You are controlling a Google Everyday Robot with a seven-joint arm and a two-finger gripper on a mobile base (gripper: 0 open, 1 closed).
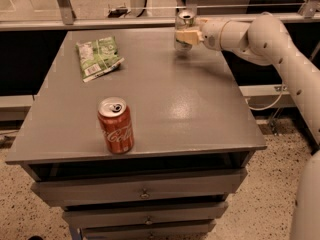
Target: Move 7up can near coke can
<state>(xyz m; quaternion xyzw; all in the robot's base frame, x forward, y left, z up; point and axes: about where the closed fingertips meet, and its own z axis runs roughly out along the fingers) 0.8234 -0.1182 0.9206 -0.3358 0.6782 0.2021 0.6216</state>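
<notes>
- The 7up can is upright at the far edge of the table, towards its right corner; whether its base touches the top cannot be told.
- The gripper is clamped round the can's middle, one cream finger across its front, with the arm reaching in from the right.
- The coke can stands upright near the front left, well apart from the 7up can.
- A green bag lies flat at the far left.

We've got a single view here, set high off the near edge of the bench, looking down and across it from mid range. At far right, the end effector grips the 7up can.
</notes>
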